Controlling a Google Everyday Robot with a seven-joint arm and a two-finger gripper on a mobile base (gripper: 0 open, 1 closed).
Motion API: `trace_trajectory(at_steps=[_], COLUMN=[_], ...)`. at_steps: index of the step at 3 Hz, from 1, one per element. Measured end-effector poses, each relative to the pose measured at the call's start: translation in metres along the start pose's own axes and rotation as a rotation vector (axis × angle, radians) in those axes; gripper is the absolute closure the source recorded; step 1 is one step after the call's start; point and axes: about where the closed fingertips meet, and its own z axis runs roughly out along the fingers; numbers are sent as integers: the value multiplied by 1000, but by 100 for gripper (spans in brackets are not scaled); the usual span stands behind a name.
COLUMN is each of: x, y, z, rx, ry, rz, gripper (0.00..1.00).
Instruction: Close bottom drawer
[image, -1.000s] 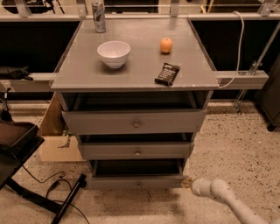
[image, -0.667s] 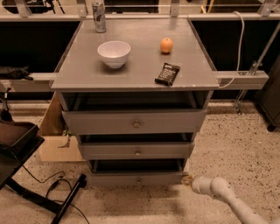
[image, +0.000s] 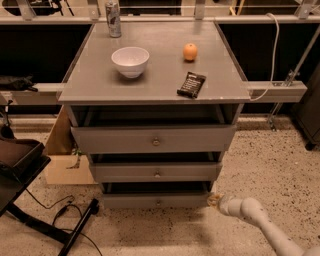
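Note:
The bottom drawer is the lowest and narrowest grey front of the cabinet, with a small round knob. It stands pulled out a little, with a dark gap above its front. My gripper sits at the end of the white arm coming from the lower right. It is at the right end of the bottom drawer's front, touching or nearly touching it. The middle drawer and the top drawer above are also partly open.
On the cabinet top are a white bowl, an orange, a dark snack bar and a can. A black chair base and cables lie at the lower left. A cardboard box stands left of the cabinet.
My arm and gripper have shifted slightly forward at the bottom drawer's right end. The drawer front has moved partway in.

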Motion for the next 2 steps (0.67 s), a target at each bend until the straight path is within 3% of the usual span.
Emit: trace_trajectory(at_steps=[1,2], x=[0,0], y=[0,0], z=[0,0], rx=[0,0], ry=[0,0], rz=[0,0], gripper=[74,43])
